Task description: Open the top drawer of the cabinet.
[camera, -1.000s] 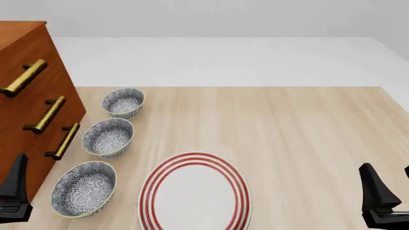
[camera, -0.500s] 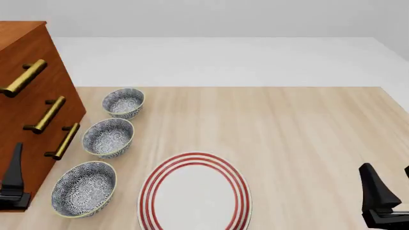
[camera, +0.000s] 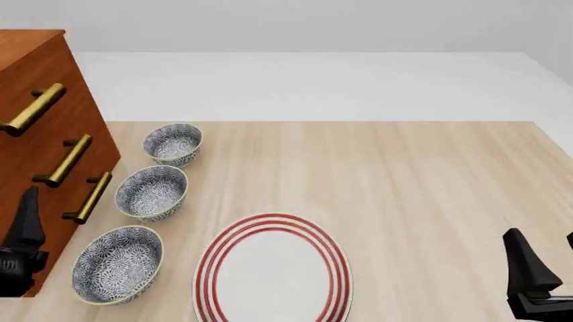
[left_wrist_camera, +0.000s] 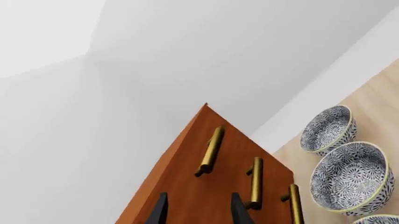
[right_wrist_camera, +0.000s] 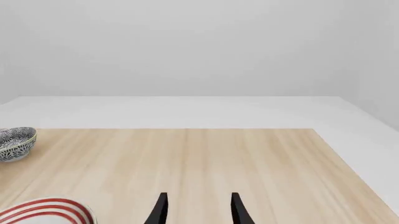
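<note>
- the cabinet (camera: 40, 141) is standing at the far left of the wooden surface (camera: 403, 188), its brass-handled front facing right toward the bowls.
- the top drawer (camera: 45, 87) is sitting flush with the cabinet front, closed, its brass bar handle (camera: 34, 109) lying above the two lower handles.
- the left gripper (camera: 23, 235) is hovering at the near left, just beside the lower part of the cabinet front, below the lowest handle; in the left wrist view its fingers (left_wrist_camera: 160, 210) are standing apart, released, grasping nothing, with the wooden front filling the space beyond them.
- the right gripper (camera: 528, 275) is hanging at the near right corner, well apart from the cabinet; in the right wrist view its fingers (right_wrist_camera: 238, 210) are spread apart over bare wood, holding nothing.
- three patterned bowls (camera: 152, 191) are lining up just right of the cabinet, running from far to near.
- a red-striped plate (camera: 273, 272) is lying near the middle of the near edge, right of the nearest bowl.
</note>
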Controlling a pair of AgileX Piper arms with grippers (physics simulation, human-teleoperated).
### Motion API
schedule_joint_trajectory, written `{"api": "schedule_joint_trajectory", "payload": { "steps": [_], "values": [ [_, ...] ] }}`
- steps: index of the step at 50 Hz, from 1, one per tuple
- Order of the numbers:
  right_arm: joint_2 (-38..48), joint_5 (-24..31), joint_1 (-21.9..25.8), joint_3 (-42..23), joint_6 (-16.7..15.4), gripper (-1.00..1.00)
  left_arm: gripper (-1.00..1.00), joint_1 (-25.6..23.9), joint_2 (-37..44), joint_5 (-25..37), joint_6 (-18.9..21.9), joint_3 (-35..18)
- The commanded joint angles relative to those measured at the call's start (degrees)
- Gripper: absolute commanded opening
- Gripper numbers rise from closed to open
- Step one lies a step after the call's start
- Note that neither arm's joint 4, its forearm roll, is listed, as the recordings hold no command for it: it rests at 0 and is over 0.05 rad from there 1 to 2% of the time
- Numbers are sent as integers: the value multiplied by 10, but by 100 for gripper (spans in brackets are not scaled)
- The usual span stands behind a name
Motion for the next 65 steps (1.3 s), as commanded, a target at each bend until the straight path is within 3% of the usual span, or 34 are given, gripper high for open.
{"api": "schedule_joint_trajectory", "payload": {
  "steps": [1, 6, 8, 10, 15, 16, 21, 24, 25, 35, 51, 56, 57, 65],
  "values": [
    [0, 0, 0, 0, 0, 100, 100, 7, 57, -51, 67, 2],
    [0, 0, 0, 0, 0, 100, 100, 14, 70, -56, 80, -3],
    [0, 0, 0, 0, 0, 100, 100, 9, 92, -98, 121, 17],
    [0, 0, 0, 0, 0, 100, 100, 14, 81, -68, 105, -2],
    [0, 0, 0, 0, 0, 100, 100, 14, 105, -91, 141, 0],
    [0, 0, 0, 0, 0, 100, 100, 16, 100, -76, 134, -10],
    [0, 0, 0, 0, 0, 100, 100, 18, 130, -113, 172, -4],
    [0, 0, 0, 0, 0, 100, 100, 19, 128, -101, 168, -17],
    [0, 0, 0, 0, 0, 100, 100, 14, 141, -124, 188, -5],
    [0, 0, 0, 0, 0, 100, 100, 8, 187, -162, 227, -11],
    [0, 0, 0, 0, 0, 100, 100, 12, 252, -205, 264, -22],
    [0, 0, 0, 0, 0, 100, 100, 15, 269, -214, 263, -26],
    [0, 0, 0, 0, 0, 100, 100, 17, 264, -190, 248, -36],
    [0, 0, 0, 0, 0, 100, 100, 18, 287, -202, 257, -41]
  ]
}}
